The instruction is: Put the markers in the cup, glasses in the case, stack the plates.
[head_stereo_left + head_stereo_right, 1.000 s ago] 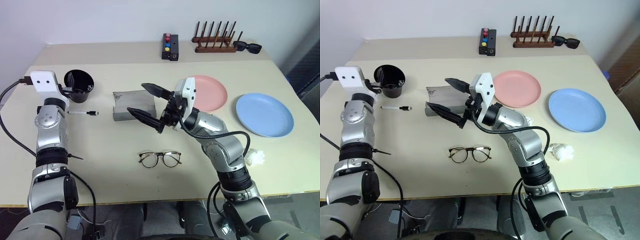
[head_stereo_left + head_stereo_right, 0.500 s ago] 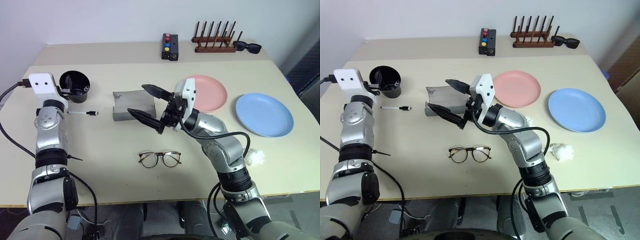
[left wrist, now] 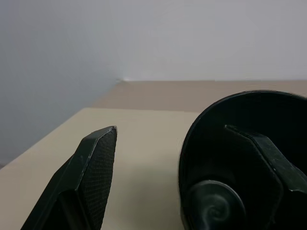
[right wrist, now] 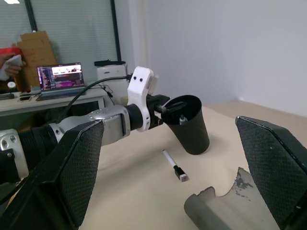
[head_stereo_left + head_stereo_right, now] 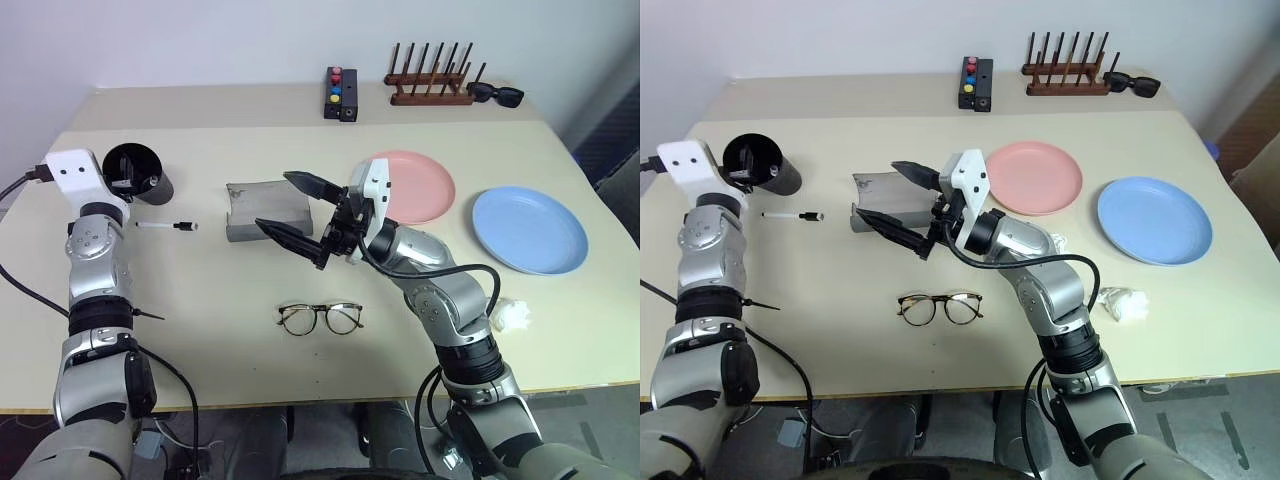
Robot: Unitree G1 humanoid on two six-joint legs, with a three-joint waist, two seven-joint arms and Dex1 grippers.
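My left gripper (image 3: 192, 167) is open, with one finger (image 3: 268, 163) inside the black cup (image 5: 137, 171) and the other outside its wall. The cup leans over toward my left arm, and a dark marker with a silvery end (image 4: 181, 117) is inside it. A white marker with a black cap (image 5: 165, 226) lies on the table beside the cup. My right gripper (image 5: 275, 200) hangs open above the open grey case (image 5: 262, 212). The glasses (image 5: 320, 318) lie folded nearer the front edge. The pink plate (image 5: 415, 185) and the blue plate (image 5: 528, 228) lie side by side, apart.
At the back stand a wooden peg rack (image 5: 428, 85), black sunglasses (image 5: 495, 94) and a black box with coloured buttons (image 5: 342, 93). A crumpled tissue (image 5: 510, 313) lies by my right forearm. The cup is close to the table's left edge.
The cup has shifted left with my left gripper and tipped from upright to leaning. My right arm has stayed still.
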